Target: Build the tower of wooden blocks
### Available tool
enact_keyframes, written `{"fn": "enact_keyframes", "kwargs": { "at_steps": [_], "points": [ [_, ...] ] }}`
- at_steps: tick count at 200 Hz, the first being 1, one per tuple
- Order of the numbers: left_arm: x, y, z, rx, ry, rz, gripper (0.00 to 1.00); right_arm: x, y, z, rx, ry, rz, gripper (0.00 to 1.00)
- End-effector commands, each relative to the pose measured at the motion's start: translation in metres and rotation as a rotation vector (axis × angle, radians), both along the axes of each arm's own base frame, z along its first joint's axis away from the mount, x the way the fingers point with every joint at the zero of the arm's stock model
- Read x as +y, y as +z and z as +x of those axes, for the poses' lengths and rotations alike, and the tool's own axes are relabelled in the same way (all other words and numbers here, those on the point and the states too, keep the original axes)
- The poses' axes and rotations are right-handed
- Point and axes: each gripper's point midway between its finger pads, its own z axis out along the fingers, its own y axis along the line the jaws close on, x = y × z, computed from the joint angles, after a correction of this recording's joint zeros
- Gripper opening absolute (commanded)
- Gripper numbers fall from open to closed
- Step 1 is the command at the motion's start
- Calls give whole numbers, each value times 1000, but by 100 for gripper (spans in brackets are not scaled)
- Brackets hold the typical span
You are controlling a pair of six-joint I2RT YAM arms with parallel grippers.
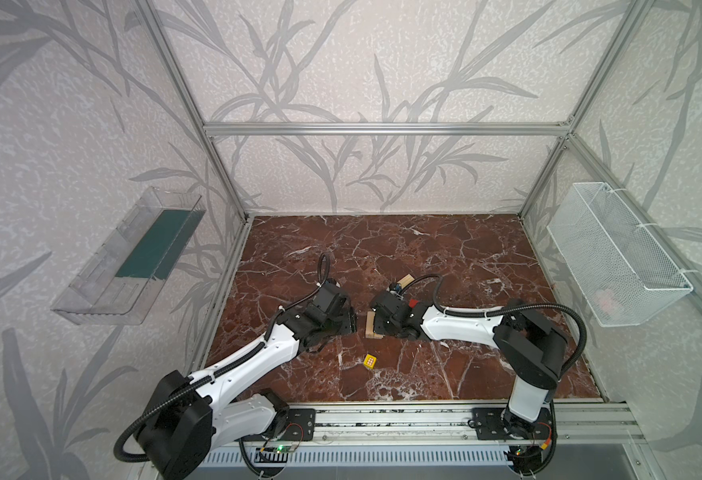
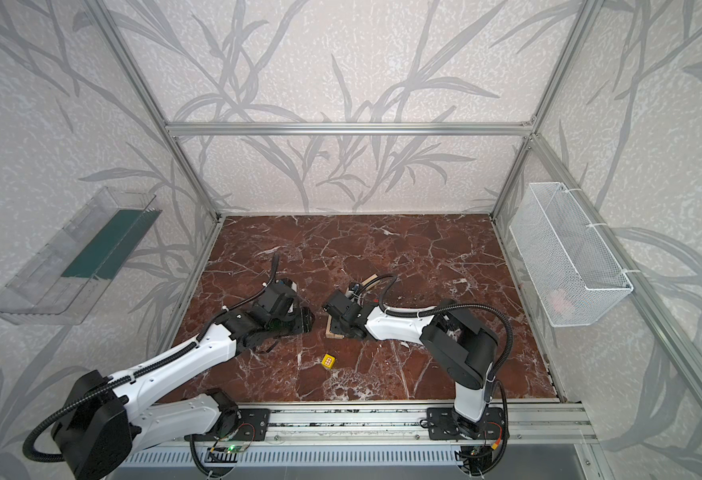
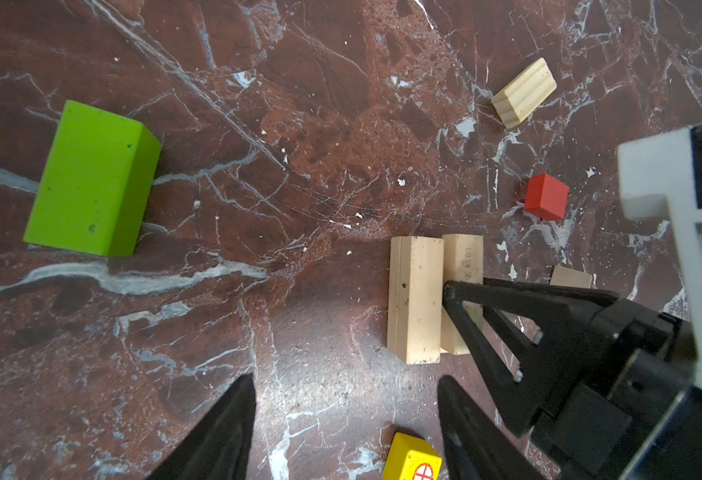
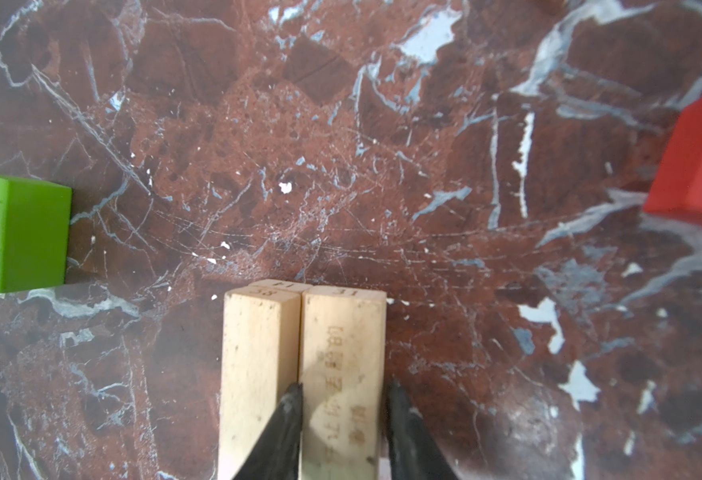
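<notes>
The tower [image 3: 416, 299] is a low stack of pale bars on the marble floor, also seen in both top views [image 1: 371, 326] [image 2: 332, 328]. My right gripper [image 4: 344, 388] straddles the top right bar [image 4: 341, 332], open only a little, with a thin gap at one finger. My left gripper [image 3: 347, 415] hovers open and empty just left of the stack. A yellow cube [image 3: 411, 457] [image 1: 370, 360] lies on the floor near one of its fingers. Loose on the floor are a lime-green bar [image 3: 92, 178] [image 4: 21, 232], a red cube [image 3: 546, 196] [image 4: 698, 166], a pale ridged block [image 3: 523, 93] and another pale block [image 3: 571, 277].
A clear plastic shelf [image 1: 133, 257] hangs on the left wall. A white mesh basket [image 1: 615, 257] hangs on the right wall. An aluminium rail [image 1: 382, 419] with both arm bases runs along the front edge. Frame posts stand at the back corners.
</notes>
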Motion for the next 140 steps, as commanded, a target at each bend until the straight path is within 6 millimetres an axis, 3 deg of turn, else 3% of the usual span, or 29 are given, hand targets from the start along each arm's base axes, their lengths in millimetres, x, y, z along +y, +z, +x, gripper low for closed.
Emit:
{"fn": "enact_keyframes", "kwargs": {
  "at_steps": [1,77,130,133,140],
  "points": [
    [4,-5,0,10,18,13,68,-1,11,-1,-23,-4,8,36],
    [3,-4,1,6,15,9,68,-5,28,-3,-56,-9,50,37],
    [-3,-4,3,18,-8,0,68,-4,24,-1,-44,8,85,37],
    [-4,-5,3,20,-10,0,68,-5,33,-1,-53,6,105,37],
    [-6,-6,4,22,-15,-5,68,-6,33,0,-48,1,114,36]
  ]
}}
